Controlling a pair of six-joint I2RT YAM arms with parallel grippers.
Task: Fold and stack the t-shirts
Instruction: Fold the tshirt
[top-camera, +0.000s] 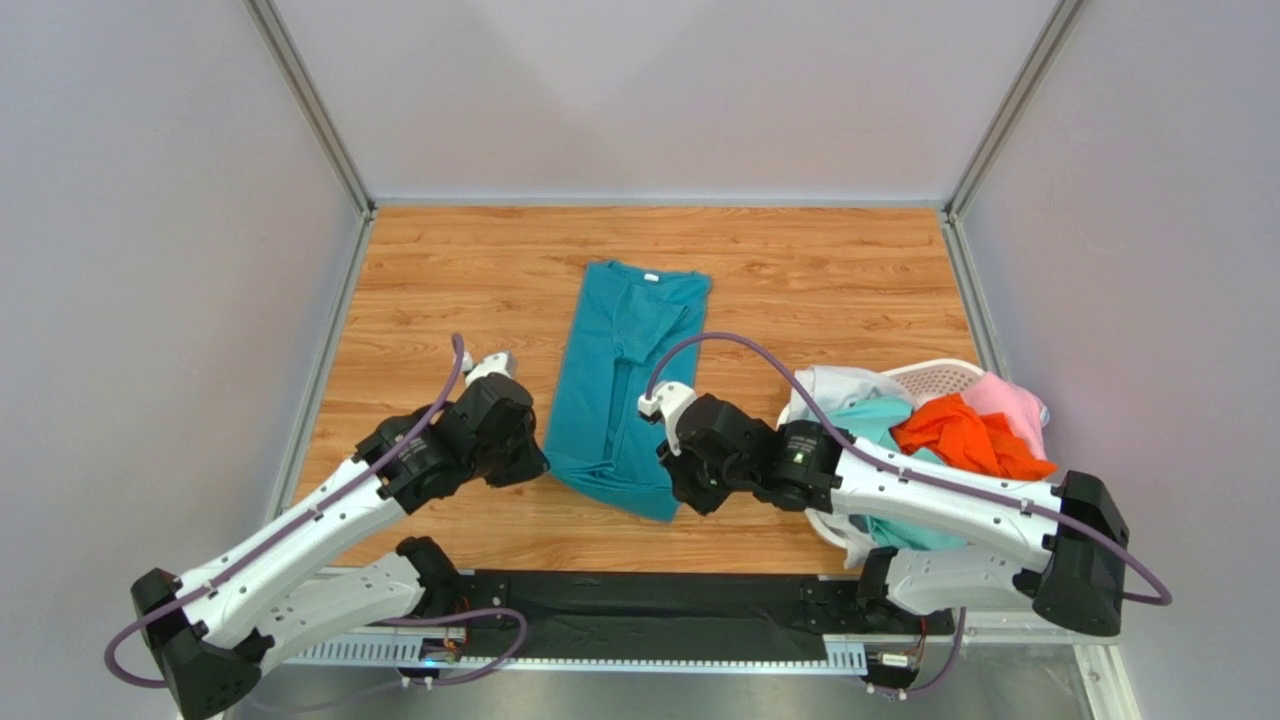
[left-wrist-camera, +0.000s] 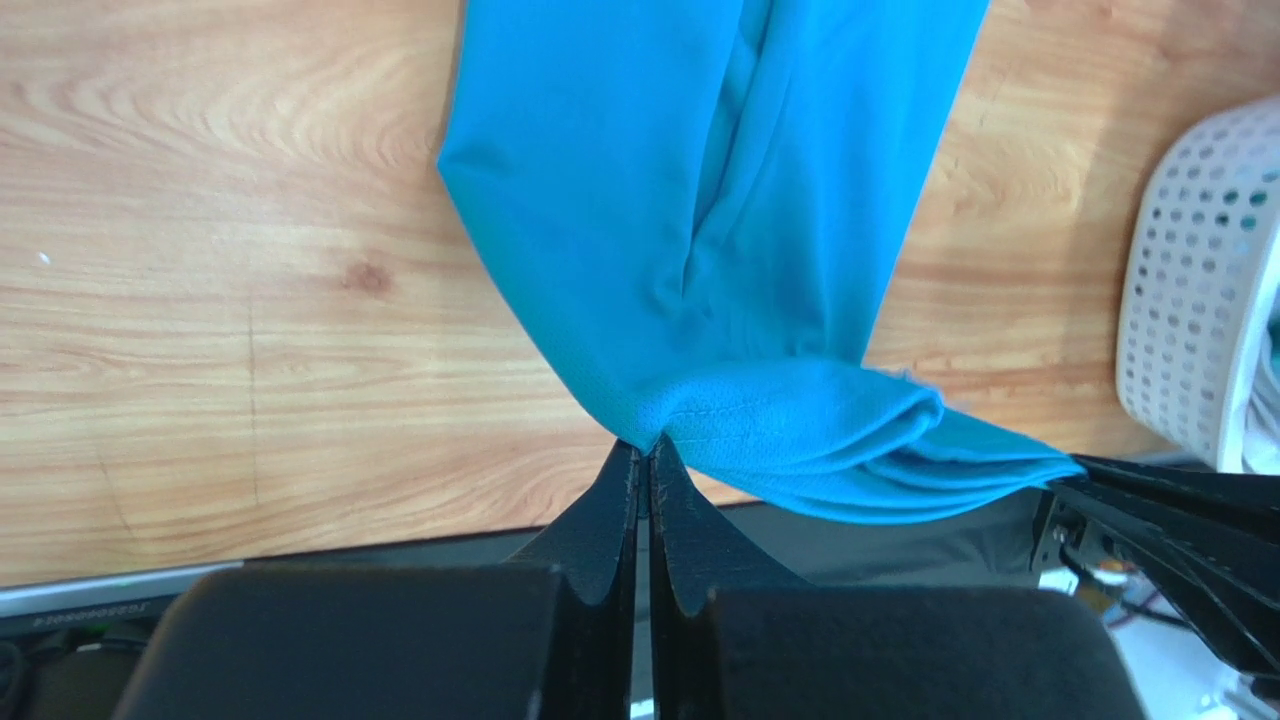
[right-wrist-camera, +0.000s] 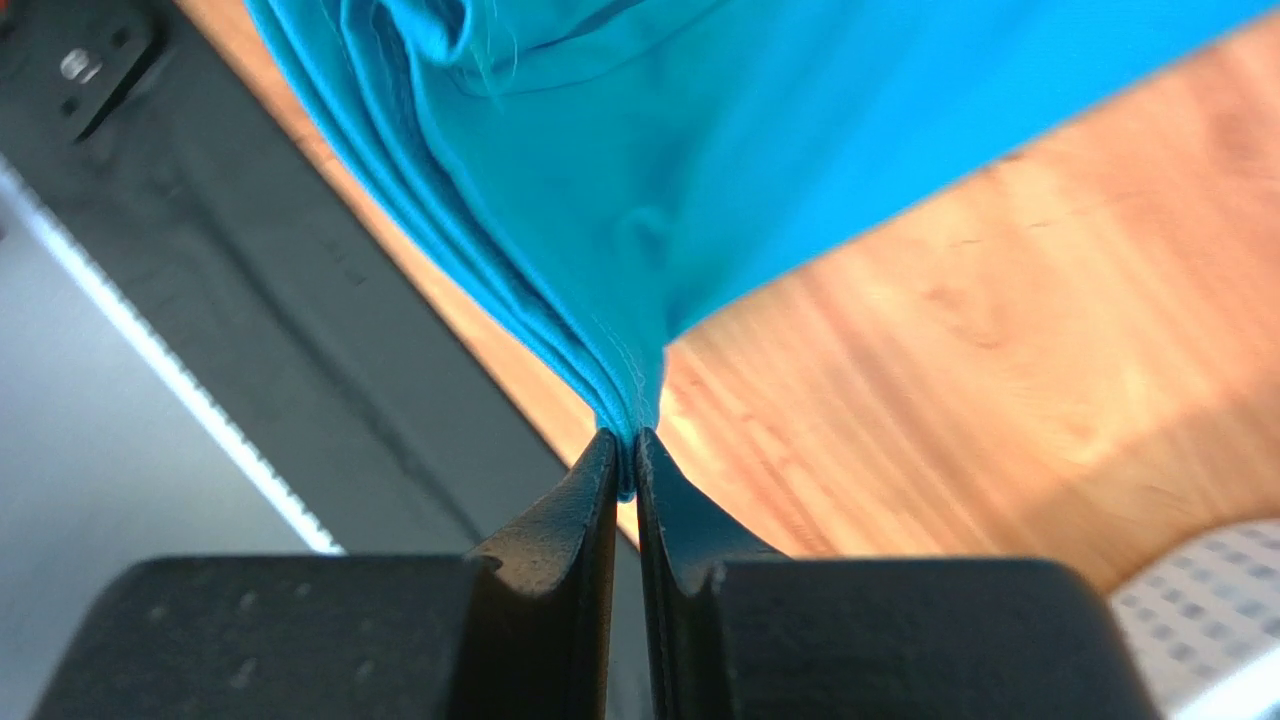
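Nearest me, left gripper (left-wrist-camera: 648, 450) and right gripper (right-wrist-camera: 627, 440) each clamp a near corner of the teal t-shirt (top-camera: 616, 375) on the table (top-camera: 436, 285).

Desk (top-camera: 451, 285): light wood-grain top, darker streaks and knots. White perforated laundry basket (top-camera: 944, 371) on right near part of desk, round holes across its wall, rim curved. Black strip (top-camera: 661, 608) along near desk edge; slotted silver rail (top-camera: 376, 648) just below it. Plain pale walls (top-camera: 646, 90) on three sides. Slanted metal posts (top-camera: 308, 98) at far corners.
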